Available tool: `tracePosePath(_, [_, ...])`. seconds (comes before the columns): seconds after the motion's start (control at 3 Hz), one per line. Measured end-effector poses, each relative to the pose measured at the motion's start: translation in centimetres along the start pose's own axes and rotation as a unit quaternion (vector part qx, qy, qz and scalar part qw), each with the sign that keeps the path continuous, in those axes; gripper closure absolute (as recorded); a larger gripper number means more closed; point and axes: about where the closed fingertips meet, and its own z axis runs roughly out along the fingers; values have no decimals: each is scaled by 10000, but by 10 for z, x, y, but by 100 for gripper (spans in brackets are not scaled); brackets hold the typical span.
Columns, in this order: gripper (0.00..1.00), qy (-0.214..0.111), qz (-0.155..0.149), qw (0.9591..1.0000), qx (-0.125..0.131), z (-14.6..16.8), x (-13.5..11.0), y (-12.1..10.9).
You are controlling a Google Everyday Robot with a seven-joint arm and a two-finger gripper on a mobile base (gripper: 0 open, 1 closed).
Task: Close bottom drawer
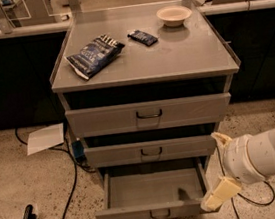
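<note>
Speckled terrazzo floor is spreading around the grey metal cabinet point(191, 54) I am watching, with dark counters running behind it. The bottom drawer point(126, 217), a shallow grey tray with a flat front and a small dark wire handle, is standing pulled well out below the two drawers above it, and nothing is lying in it. The white arm's pale gripper point(221, 193) is hanging low at the drawer's right front corner, just beside it or touching it; I cannot tell which, but the gripper is open. From the tool, the drawer front is lying to the left, its long axis running left to right, while the drawer's travel is running straight back into the cabinet. I am judging that the push needs the gripper out in front of that flat face, nearer the handle, since pressing at the corner could skew the tray. Bare floor is lying open in front of the drawer, though a black cable point(254, 200) is looping close under the arm.
</note>
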Motion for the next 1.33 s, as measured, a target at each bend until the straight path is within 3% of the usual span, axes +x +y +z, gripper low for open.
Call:
tracePosePath(0.33, [0,-180,365,9992,45,40,20,34])
tracePosePath(0.67, [0,-445,739,9962,140,91,39,53])
tracePosePath(1.0, [14,-510,871,9941,393,107,46,39])
tracePosePath(1.33, [35,-508,866,9941,399,106,45,39])
